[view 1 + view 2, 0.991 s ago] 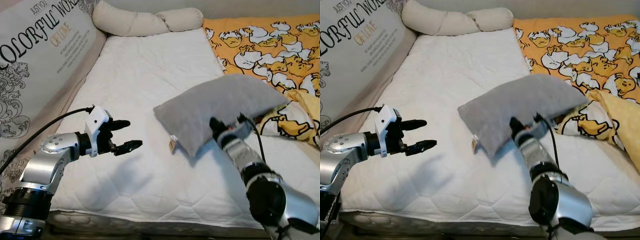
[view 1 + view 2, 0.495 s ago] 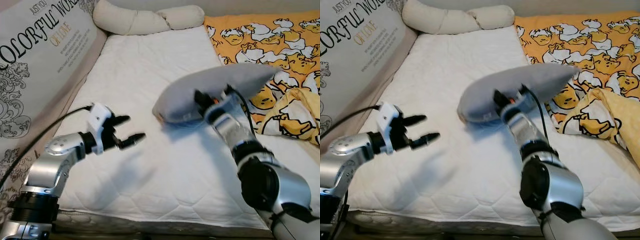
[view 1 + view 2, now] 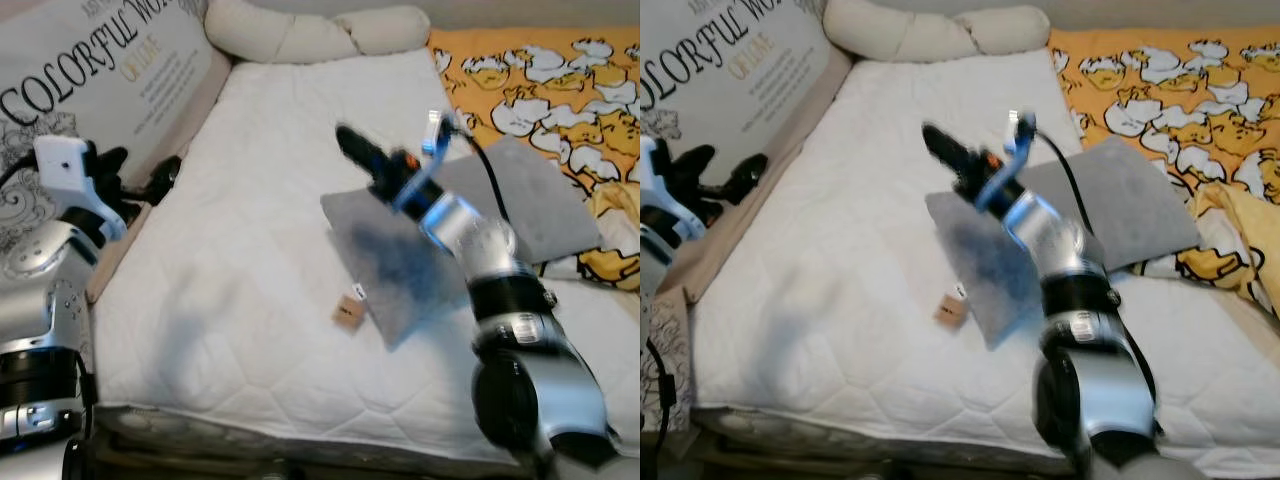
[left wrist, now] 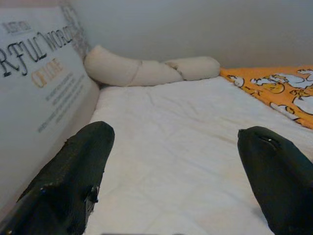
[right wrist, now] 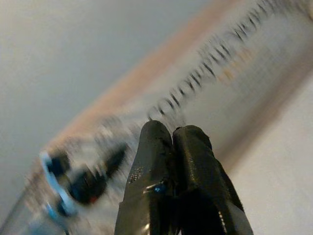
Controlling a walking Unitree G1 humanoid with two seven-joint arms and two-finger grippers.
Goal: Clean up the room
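Grey pillow (image 3: 520,200) flat on bed, right claw (image 3: 350,143) above, seemingly empty

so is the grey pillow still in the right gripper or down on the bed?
Down. The grey pillow lies flat on the white mattress; the right gripper hangs above it, fingers shut on nothing.

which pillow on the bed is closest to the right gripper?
The flat grey pillow lying mid-bed, right under the right gripper. The cream bolster sits far off at the head of the bed.
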